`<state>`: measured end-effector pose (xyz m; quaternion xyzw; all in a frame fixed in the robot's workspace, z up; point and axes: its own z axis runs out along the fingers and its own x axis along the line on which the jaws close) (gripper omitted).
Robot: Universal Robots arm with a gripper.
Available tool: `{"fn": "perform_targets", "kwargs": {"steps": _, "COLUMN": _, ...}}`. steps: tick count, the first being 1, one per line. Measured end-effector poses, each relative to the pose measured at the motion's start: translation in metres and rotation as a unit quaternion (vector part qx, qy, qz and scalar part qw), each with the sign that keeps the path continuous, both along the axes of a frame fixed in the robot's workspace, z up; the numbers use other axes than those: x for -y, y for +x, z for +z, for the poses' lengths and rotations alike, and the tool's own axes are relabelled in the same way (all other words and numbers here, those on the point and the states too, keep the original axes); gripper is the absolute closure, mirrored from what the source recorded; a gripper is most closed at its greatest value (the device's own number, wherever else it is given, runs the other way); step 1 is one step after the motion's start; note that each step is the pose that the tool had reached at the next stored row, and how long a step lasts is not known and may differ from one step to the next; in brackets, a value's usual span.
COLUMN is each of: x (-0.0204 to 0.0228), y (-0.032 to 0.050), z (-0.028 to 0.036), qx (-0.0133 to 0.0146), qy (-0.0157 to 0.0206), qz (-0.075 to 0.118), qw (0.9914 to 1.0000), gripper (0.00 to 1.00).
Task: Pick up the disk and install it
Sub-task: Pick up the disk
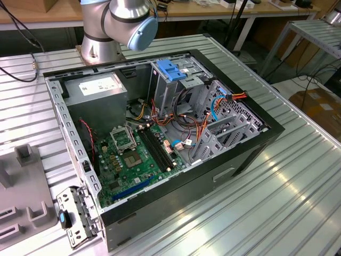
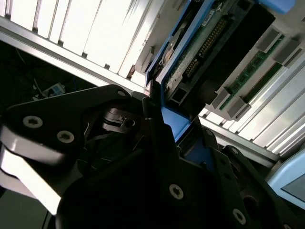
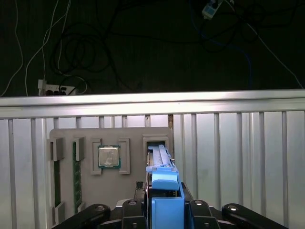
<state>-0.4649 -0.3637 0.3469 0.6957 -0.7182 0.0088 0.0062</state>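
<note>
Arm [image 1: 120, 21] shoulder joint upright, hand [image 3: 165, 202] clamped on disk [image 3: 161, 157]

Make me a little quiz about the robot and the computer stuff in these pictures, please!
1. True or false: the fingers are closed on the disk.
2. In the first wrist view, what sits in the grey tray? A) a square chip B) a spoon C) a ball
3. Fill in the gap: the big board lying inside the open computer case is coloured ____.

Key: 1 true; 2 A; 3 green.
</note>
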Motion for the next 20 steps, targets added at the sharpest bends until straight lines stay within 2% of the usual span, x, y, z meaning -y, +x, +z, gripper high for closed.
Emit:
{"fn": "perform_targets", "kwargs": {"steps": 8, "x": 0.0, "y": 0.0, "z": 0.0031, "qx": 0.0, "qy": 0.0003, "qz": 0.0, "qw": 1.0, "gripper": 0.63}}
{"fn": "perform_targets", "kwargs": {"steps": 20, "x": 0.0, "y": 0.0, "z": 0.0152, "qx": 0.0, "qy": 0.0011, "qz": 0.0, "qw": 1.0, "gripper": 0.63}}
